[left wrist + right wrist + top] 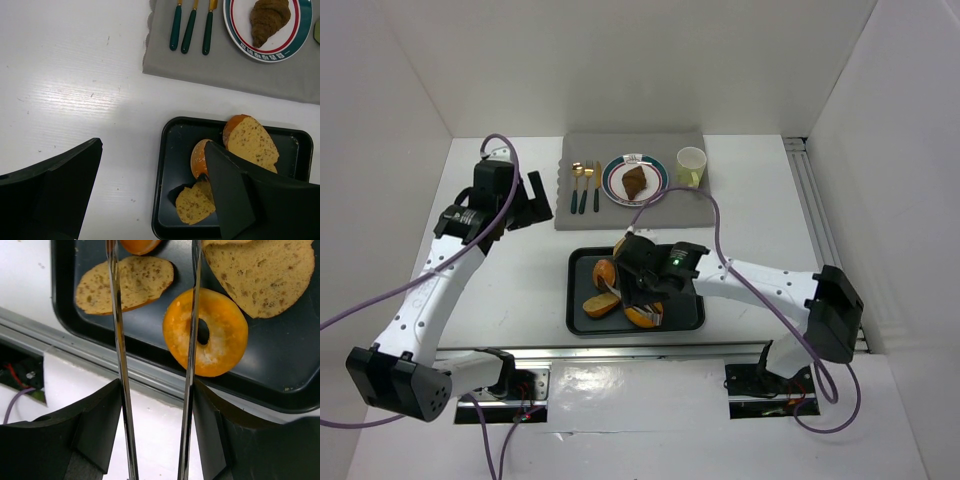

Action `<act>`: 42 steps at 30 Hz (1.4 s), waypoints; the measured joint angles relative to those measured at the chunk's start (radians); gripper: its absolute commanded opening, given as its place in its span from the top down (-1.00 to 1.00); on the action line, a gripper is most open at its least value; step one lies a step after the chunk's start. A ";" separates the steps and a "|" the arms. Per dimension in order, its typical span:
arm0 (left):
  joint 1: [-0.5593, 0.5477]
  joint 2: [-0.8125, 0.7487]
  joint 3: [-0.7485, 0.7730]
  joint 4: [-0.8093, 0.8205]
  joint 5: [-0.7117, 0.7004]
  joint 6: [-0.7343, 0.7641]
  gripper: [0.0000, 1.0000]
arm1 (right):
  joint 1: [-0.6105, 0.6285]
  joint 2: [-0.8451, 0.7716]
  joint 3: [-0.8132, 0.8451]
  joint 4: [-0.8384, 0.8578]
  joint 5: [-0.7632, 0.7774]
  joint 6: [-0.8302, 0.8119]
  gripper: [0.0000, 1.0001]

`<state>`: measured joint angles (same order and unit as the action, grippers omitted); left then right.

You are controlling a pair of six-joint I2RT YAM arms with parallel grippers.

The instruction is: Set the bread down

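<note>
the top external view looks steeply down from above and behind the arm bases, taking in the whole white counter (520, 300). the left wrist view looks down from well above, facing the black rectangular baking tray (167, 175) and grey cloth placemat (200, 65). the right wrist view sits very near the same tray (280, 380), looking down. all three views share it.

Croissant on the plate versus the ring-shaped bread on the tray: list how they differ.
The croissant is dark brown and crescent-ridged; the ring-shaped bread is bright orange, round, with a centre hole. The croissant lies alone on the plate on the grey mat; the ring shares the black tray with flat slices. Both are baked goods, lying unheld.
</note>
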<state>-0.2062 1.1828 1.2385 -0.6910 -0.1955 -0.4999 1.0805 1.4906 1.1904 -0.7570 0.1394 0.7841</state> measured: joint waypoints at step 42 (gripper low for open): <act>0.000 -0.014 0.003 -0.005 -0.005 -0.028 -0.93 | -0.464 0.460 0.629 0.152 0.063 -0.385 0.30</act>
<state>-0.2062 1.1690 1.2419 -0.6964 -0.2008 -0.5278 0.6167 1.9511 1.8194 -0.6052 0.2028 0.3992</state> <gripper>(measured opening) 0.967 0.441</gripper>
